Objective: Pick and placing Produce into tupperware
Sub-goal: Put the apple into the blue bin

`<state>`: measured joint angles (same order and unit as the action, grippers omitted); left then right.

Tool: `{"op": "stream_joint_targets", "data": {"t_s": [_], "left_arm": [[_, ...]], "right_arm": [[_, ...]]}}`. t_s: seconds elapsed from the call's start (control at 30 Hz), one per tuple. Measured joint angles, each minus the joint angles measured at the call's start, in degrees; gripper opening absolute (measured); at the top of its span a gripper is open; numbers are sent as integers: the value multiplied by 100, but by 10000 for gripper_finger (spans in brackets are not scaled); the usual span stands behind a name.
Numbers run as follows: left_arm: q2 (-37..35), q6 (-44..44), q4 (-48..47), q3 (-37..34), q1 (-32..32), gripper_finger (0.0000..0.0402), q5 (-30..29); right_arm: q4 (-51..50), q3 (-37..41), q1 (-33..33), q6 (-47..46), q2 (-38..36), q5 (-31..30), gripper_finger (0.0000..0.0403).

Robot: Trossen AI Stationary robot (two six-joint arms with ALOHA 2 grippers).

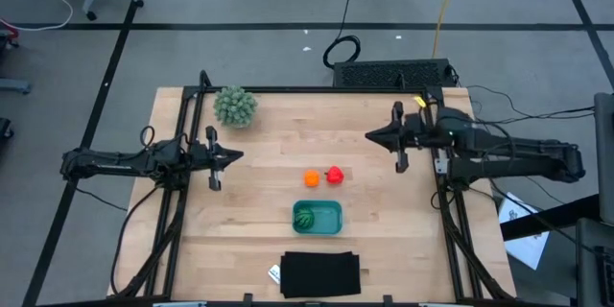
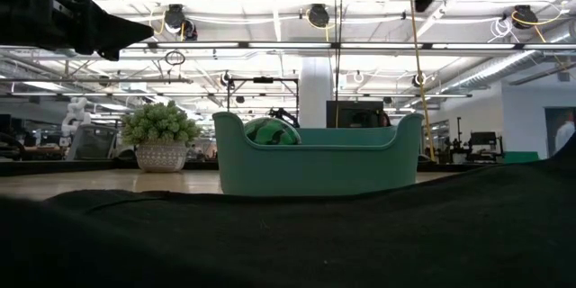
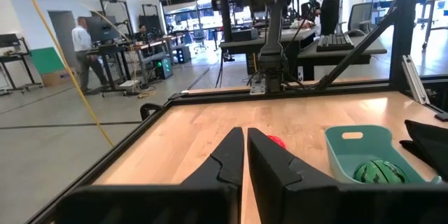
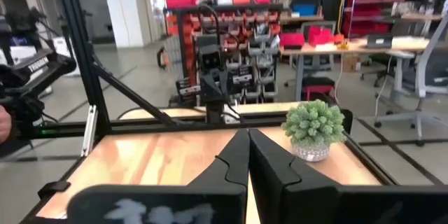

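Note:
The teal tupperware (image 1: pixel 326 217) stands on the table's near middle, and the dark green striped piece (image 1: pixel 305 218) lies inside it at its left end. That piece also shows in the left wrist view (image 3: pixel 380 171) and over the container's rim in the low view (image 2: pixel 270 130). The orange piece (image 1: pixel 312 178) and the red piece (image 1: pixel 335 175) rest side by side on the wood just beyond the container. My left gripper (image 1: pixel 235 156) hovers shut, left of the pieces. My right gripper (image 1: pixel 369 136) hovers shut, to their far right.
A pale-green ball plant in a pot (image 1: pixel 235 106) stands near the far left corner. A black flat rectangle (image 1: pixel 320 273) lies at the near edge, in front of the tupperware. Bare wood shows between the grippers. People stand in the room beyond the table.

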<state>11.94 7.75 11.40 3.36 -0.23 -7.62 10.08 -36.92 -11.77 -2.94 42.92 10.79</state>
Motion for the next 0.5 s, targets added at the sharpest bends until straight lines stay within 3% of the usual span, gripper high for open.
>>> {"op": "stream_joint_targets", "data": {"t_s": [0.2, 0.5], "left_arm": [[0, 31, -2, 0, 0, 26, 1], [0, 70, -14, 0, 0, 26, 1]], "right_arm": [[-811, -1011, -82, 76, 876, 54, 0], [-1866, -2240, -519, -109, 2320, 1075, 0]]}}
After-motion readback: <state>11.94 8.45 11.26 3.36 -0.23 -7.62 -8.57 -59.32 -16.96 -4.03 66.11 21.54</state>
